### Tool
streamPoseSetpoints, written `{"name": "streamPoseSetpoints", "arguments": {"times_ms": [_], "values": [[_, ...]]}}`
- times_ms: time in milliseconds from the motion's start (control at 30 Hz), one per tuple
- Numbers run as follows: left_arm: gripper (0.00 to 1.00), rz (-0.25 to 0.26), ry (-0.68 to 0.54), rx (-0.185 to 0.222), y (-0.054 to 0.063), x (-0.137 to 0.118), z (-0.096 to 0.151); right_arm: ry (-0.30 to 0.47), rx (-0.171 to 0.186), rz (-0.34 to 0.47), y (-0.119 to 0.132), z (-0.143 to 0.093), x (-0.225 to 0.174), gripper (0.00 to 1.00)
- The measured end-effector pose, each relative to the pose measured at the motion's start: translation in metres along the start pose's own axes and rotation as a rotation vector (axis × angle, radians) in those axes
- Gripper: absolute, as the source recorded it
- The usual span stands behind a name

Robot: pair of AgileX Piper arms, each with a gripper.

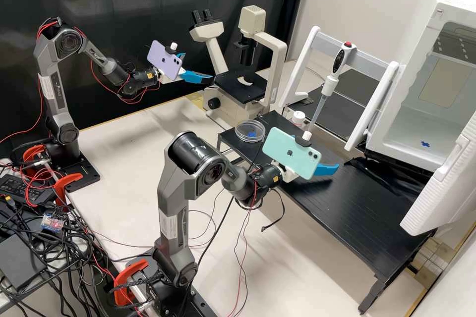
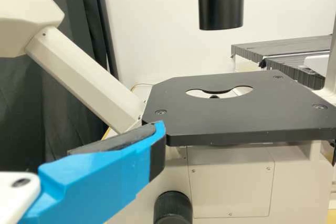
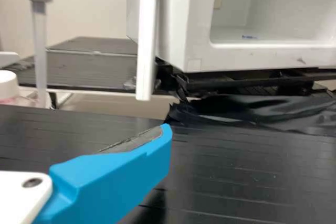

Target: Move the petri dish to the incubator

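Left blue two-fingered claw and right one both open; clear round plastic petri dish sits left of right claw on black ribbed tabletop, so approach low, centre, squeeze rim lightly.

One petri dish, one incubator, two arms, two phones

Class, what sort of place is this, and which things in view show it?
Most likely a laboratory: a microscope, a petri dish and an upright pipette show it.
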Motion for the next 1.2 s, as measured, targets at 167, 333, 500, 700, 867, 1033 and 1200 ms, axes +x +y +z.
{"name": "streamPoseSetpoints", "arguments": {"times_ms": [167,333,500,700,867,1033,1200], "values": [[1.0,0.0,0.0,0.0,0.0,0.0,0.0,0.11,0.016,0.011,-0.001,-0.017,-0.019,1.0],[1.0,0.0,0.0,0.0,0.0,0.0,0.0,0.239,0.006,-0.039,-0.017,-0.036,-0.036,1.0],[1.0,0.0,0.0,0.0,0.0,0.0,0.0,0.345,-0.022,-0.132,-0.038,-0.051,-0.046,1.0],[1.0,0.0,0.0,0.0,0.0,0.0,0.0,0.401,-0.039,-0.216,-0.057,-0.058,-0.048,1.0],[1.0,0.0,0.0,0.0,0.0,0.0,0.0,0.407,-0.055,-0.287,-0.071,-0.055,-0.045,1.0],[1.0,0.0,0.0,0.0,0.0,0.0,0.0,0.408,-0.05,-0.34,-0.08,-0.052,-0.041,1.0],[1.0,0.0,0.0,0.0,0.0,0.0,0.0,0.395,-0.053,-0.362,-0.086,-0.048,-0.036,1.0]]}}
